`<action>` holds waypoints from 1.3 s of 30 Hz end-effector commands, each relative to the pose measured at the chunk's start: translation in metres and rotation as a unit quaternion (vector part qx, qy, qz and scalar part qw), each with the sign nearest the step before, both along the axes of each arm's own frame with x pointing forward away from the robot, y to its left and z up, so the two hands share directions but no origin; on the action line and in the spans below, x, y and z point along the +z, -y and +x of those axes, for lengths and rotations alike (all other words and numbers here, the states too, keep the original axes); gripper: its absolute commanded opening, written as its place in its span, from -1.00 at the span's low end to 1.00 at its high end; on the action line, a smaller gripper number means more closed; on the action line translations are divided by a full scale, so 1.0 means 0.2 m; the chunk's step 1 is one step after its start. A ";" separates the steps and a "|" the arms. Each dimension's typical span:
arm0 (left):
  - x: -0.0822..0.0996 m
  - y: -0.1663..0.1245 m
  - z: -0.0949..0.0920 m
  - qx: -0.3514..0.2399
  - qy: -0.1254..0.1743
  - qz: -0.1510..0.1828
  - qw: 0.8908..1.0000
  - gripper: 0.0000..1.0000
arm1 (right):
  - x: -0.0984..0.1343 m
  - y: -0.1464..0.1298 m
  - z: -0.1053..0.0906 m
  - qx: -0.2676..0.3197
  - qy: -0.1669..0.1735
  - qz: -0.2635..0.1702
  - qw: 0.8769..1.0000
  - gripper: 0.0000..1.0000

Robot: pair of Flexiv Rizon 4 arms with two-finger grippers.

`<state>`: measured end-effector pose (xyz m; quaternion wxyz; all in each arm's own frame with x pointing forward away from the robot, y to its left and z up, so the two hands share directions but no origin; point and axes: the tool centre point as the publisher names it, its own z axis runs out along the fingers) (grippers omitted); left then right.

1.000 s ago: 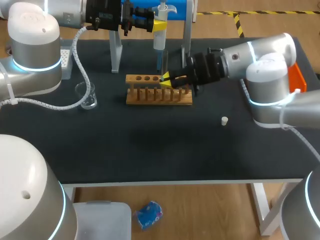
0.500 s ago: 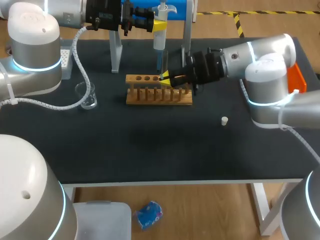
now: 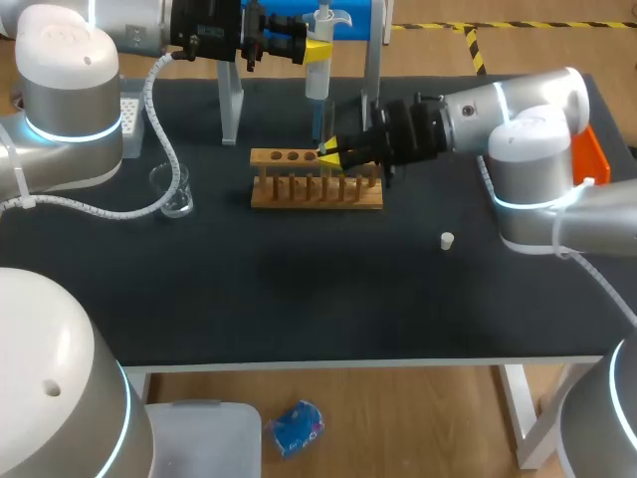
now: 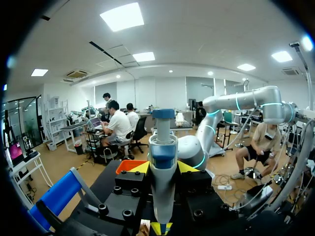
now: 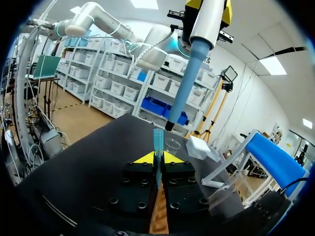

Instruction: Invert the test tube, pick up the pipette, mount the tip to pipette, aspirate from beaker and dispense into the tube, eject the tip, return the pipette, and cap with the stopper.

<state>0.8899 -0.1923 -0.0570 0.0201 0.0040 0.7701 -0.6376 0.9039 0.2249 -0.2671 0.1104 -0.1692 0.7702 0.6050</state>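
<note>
My left gripper (image 3: 317,47) is shut on the white and blue pipette (image 3: 318,70), which hangs upright over the wooden rack (image 3: 317,191). In the left wrist view the pipette (image 4: 162,162) stands between my yellow tips (image 4: 163,168). My right gripper (image 3: 329,151) is shut on a thin clear test tube (image 5: 157,140), held upright just above the rack. The pipette's lower end (image 5: 170,125) hangs a little above and beside the tube's open mouth. A glass beaker (image 3: 174,189) stands left of the rack. The small white stopper (image 3: 448,240) lies on the mat to the right.
The blue pipette stand (image 3: 373,60) with grey legs rises behind the rack. A tip box (image 3: 130,116) sits at the far left, partly hidden by my left arm. An orange bin (image 3: 599,151) is at the right edge.
My right gripper has edged slightly across with the test tube, closer to the pipette's lower end. The left arm and pipette have stayed still.
</note>
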 end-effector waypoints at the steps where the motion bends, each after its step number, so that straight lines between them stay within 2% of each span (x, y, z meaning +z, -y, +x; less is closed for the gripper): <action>1: 0.00 0.00 0.00 -0.001 -0.001 0.001 1.000 -1.00 | 0.00 0.01 0.00 0.004 0.001 0.002 1.000 -1.00; 14: 0.00 0.00 0.00 -0.001 -0.001 0.001 1.000 -1.00 | -0.03 0.00 0.01 0.003 -0.006 -0.010 1.000 -1.00; 31: 0.00 0.00 0.00 -0.001 -0.001 0.001 1.000 -1.00 | 0.01 -0.02 0.01 0.004 -0.010 -0.002 1.000 -1.00; 39: 0.00 0.00 0.00 -0.001 -0.001 0.001 1.000 -1.00 | 0.02 -0.02 -0.02 0.008 -0.074 0.030 0.997 -1.00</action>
